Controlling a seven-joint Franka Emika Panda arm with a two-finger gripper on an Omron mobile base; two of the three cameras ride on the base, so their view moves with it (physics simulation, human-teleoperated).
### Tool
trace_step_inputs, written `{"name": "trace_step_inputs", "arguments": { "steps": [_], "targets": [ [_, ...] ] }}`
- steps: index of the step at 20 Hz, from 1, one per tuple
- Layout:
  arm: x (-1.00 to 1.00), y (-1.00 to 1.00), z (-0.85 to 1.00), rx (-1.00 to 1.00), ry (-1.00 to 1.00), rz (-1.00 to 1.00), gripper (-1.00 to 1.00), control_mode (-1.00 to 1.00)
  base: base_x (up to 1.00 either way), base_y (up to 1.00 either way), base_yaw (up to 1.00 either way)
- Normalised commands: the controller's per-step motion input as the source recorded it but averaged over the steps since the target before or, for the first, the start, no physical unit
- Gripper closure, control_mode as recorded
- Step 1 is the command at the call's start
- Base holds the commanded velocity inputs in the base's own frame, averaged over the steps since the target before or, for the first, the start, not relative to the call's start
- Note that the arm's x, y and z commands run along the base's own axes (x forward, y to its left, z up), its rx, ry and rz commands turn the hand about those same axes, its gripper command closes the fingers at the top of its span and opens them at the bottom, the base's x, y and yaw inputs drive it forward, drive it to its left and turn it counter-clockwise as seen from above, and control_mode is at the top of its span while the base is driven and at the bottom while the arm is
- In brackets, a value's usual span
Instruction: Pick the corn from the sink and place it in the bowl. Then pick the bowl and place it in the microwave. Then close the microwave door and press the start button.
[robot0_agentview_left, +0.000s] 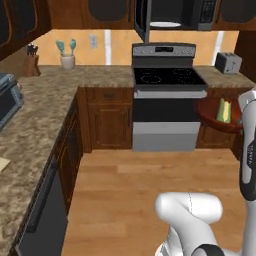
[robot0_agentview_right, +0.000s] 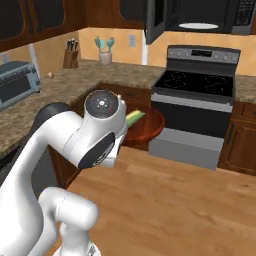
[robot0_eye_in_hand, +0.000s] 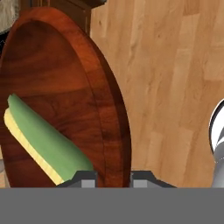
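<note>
No readable text, labels, brand names or numbers appear anywhere. The microwave has a button panel on its right side, but its markings are too small and blurred to read. The stove has a dark display strip on its back panel; nothing on it is legible either.

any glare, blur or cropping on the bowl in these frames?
Hand view: bowl sharp, glossy sheen along its rim, bottom and left edges cropped, corn inside; claw astride the rim. Left base view: bowl soft, partly behind the arm. Right base view: microwave cavity dark, its top cropped.
</note>
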Motion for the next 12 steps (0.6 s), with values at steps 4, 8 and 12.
{"name": "trace_step_inputs", "arguments": {
  "steps": [4, 8, 12],
  "targets": [
    [0.0, 0.0, 0.0, 0.0, 0.0, 0.0, 1.0, 1.0, 1.0, -0.39, -0.17],
    [0.0, 0.0, 0.0, 0.0, 0.0, 0.0, 1.0, 1.0, 1.0, -0.44, -0.13],
    [0.0, 0.0, 0.0, 0.0, 0.0, 0.0, 1.0, 1.0, 1.0, -0.76, -0.1]
  ]
}}
